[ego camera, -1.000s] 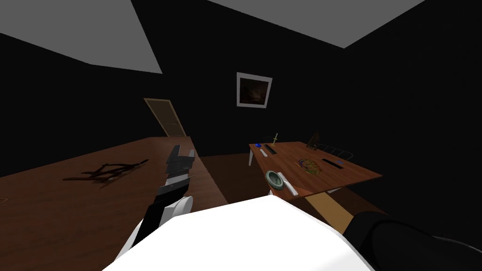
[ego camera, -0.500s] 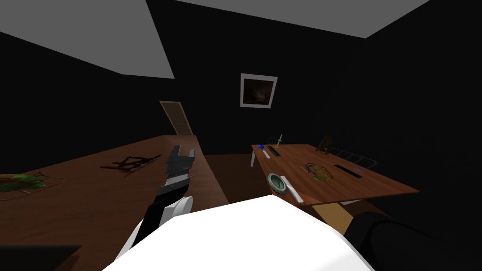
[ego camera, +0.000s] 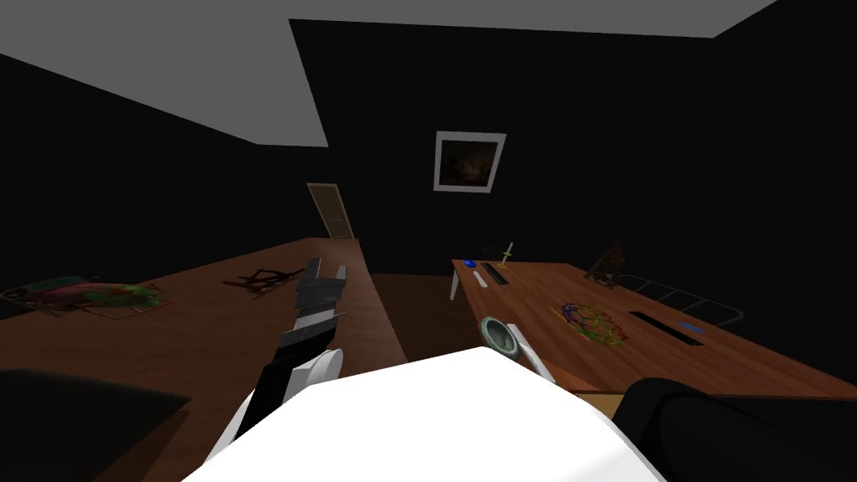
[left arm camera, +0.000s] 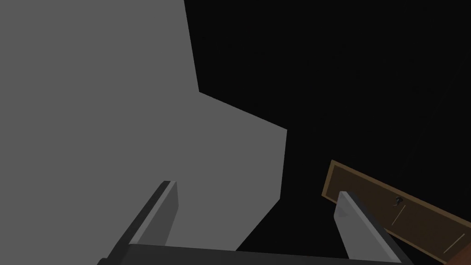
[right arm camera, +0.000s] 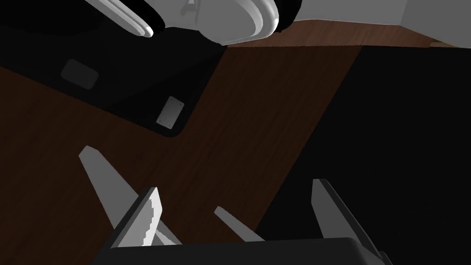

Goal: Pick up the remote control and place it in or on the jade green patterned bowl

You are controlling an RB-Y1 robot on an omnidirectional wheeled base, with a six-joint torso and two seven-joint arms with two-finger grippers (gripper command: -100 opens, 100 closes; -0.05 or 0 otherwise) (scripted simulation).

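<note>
Both stand wide open and empty: left pincer (ego camera: pixel 327 269) by the left counter's (ego camera: pixel 167 343) edge, right pincer (right arm camera: pixel 237 186) over floor. On the right counter (ego camera: pixel 711 360), the dark remote control (ego camera: pixel 494 273) lies far, the green bowl (ego camera: pixel 500 335) at the near edge.

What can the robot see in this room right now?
Right table: one, brown wood.
Left table: one, brown wood.
Bowl: one, green rim, near end of the right table.
White bar: one, beside the bowl; maybe a remote.
Black remotes: two, right table, one at the far end next to a second white bar.
Wire ball: one, multicoloured, middle of the right table.
Sticks: one dark bundle, left table.
Picture: one, white frame, far wall.
Door: one, brown, far wall.
Left gripper: open, raised over the left table.
Right gripper: open, above a brown wood surface.
</note>
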